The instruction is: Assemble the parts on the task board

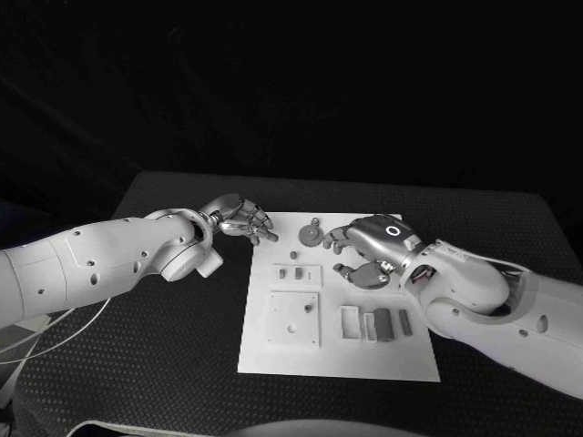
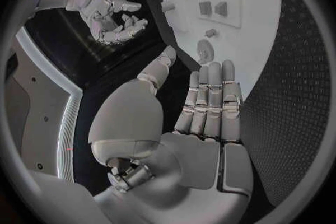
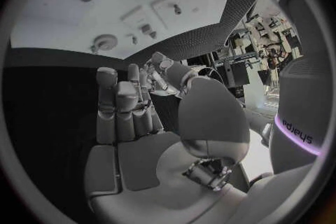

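The task board lies flat in the middle of the black table, its long side running away from the robot. The left hand hovers at the board's far left corner, just off its edge, and the left wrist view shows its fingers held straight and side by side with the thumb apart, nothing in them; that hand is released and empty. The right hand hangs over the far right part of the board, fingers loosely curled and spread, and in the right wrist view the palm is bare with the fingers upright and apart, so it too grasps nothing. The parts are grey here. A round disc-shaped part lies on the far end of the board between the two hands, just beside the right hand's fingers; the same disc can be seen from the right wrist. Nearer the robot sits a small raised block with two short pieces on it, then a larger square raised block with a small peg near its right edge. To the right of that square block a row of long parts and open trays lies close together; whether they sit in slots or merely rest on the surface is hard to tell from this height
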Controlling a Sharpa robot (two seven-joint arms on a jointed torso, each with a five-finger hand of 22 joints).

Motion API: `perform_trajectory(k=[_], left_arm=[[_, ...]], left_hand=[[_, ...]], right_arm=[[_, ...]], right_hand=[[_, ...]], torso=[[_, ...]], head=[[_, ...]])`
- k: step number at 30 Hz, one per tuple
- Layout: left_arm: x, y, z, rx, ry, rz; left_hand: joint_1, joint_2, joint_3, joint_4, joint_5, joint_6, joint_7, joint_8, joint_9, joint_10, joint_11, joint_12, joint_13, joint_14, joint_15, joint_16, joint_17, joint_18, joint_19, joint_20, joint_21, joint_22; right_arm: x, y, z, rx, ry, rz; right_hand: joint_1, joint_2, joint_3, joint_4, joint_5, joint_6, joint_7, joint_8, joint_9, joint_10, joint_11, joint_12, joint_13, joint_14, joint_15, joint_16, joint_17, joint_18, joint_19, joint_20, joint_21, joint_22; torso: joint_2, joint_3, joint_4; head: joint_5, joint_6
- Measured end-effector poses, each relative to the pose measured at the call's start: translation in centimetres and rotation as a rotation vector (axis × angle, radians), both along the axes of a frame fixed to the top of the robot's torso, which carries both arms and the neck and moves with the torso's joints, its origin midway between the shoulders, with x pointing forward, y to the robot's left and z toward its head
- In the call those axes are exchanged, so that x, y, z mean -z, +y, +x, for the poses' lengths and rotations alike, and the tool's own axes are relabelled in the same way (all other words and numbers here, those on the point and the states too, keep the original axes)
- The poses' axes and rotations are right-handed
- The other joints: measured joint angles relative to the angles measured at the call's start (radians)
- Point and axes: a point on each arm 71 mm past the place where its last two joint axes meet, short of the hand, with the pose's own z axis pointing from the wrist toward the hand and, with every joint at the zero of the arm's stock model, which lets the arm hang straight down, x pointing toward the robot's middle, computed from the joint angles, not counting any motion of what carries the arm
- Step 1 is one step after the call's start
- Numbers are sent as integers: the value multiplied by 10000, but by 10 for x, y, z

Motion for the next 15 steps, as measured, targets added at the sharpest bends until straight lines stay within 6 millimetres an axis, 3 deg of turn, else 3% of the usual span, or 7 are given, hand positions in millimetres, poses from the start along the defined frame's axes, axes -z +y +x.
perform_trajectory(k=[4, 6, 10, 15], left_arm=[[1, 11, 4, -383, 47, -164], [1, 15, 5, -555, 77, -299], [1, 19, 7, -790, 134, -542], [1, 23, 8, -943, 162, -701]], left_hand=[[0, 0, 0, 0, 0, 0, 0, 0, 0, 0, 0, 0, -7, 0, 0, -3, 10, 0, 0, 0, 0, 0], [0, 0, 0, 0, 0, -5, 4, 0, -23, -18, 18, 0, -16, 0, 0, -45, 10, 0, 0, 0, 0, 0], [-39, 39, 28, 28, 0, -88, 18, 0, -39, -89, 19, 0, -42, 0, 0, -74, 21, 0, 0, 0, 0, -1], [-38, 39, 28, 28, 0, -88, 18, 0, -50, -89, 20, 0, -52, 0, 0, -74, 21, 0, 0, 0, 0, -1]], right_arm=[[-14, -20, 12, 450, -12, -138], [-16, -29, 15, 620, 157, -350], [-12, -38, 17, 764, 622, -795], [-5, -47, 22, 943, 1057, -1296]], right_hand=[[-231, -166, -114, 111, 0, 2, -3, 0, -1, -129, 98, -83, -87, 33, 33, 0, -23, -10, 5, -3, 0, 0], [-363, -132, -373, 20, 0, -47, -42, 11, -1, -337, 143, -221, -190, 26, 111, 0, -23, -10, 15, 7, 0, 0], [-454, -136, -672, -90, 0, -200, -236, 57, -1, -911, 331, -364, -433, -127, 263, 0, -36, -10, -136, 18, -1, 0], [-553, -179, -772, -31, 0, -401, -355, 57, -33, -1114, 356, -364, -668, -149, 283, 0, -39, -1, -191, 37, -41, 0]], torso=[[-17, 7, -24], [-23, 7, -30], [-31, 6, -35], [-24, 18, -34]], head=[[-80, 120], [-119, 170], [-161, 214], [-275, 244]])
